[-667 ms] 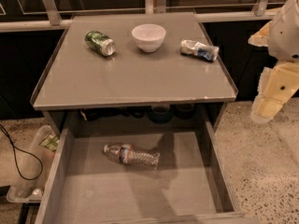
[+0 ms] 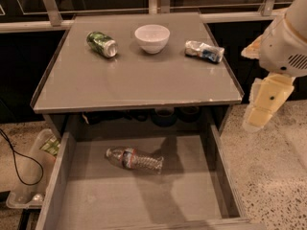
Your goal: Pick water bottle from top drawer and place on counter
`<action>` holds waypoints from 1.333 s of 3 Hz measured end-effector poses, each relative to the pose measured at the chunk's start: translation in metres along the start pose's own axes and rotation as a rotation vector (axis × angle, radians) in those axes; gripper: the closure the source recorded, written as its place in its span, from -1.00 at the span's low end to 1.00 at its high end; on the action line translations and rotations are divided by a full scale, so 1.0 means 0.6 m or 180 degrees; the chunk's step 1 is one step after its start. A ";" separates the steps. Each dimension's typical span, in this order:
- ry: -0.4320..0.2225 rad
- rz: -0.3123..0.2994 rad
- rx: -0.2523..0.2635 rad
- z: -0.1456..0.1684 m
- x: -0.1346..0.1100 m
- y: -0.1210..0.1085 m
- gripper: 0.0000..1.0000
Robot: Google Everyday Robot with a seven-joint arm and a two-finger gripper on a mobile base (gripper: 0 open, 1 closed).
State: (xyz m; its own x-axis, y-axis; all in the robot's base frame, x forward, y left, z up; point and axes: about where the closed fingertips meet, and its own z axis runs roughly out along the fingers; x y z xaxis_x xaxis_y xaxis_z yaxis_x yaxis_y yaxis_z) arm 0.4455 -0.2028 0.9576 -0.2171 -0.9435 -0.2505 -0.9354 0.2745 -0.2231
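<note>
The water bottle (image 2: 134,159) lies on its side on the floor of the open top drawer (image 2: 217,176). Above it, the counter (image 2: 144,85) carries a green can (image 2: 101,44), a white bowl (image 2: 152,38) and a silver-and-blue item (image 2: 205,51). My pincer (image 2: 265,105) hangs beyond the counter's right edge, well apart from the bottle, with the drawer's right wall between us. The pincer is wide open.

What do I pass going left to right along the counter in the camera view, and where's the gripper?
The green can → white bowl → silver-and-blue item; the gripper hangs beyond the counter's right edge.
</note>
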 end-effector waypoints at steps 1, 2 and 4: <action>-0.0190 -0.0047 -0.0096 0.059 -0.025 0.036 -1.00; -0.0493 -0.0058 -0.0265 0.150 -0.031 0.080 -1.00; -0.0742 -0.0097 -0.0247 0.150 -0.053 0.088 -1.00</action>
State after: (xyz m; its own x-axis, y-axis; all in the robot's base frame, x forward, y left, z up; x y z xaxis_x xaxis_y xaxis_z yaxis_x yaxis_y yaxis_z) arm 0.4280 -0.1418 0.8692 -0.1267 -0.8803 -0.4573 -0.9611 0.2231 -0.1631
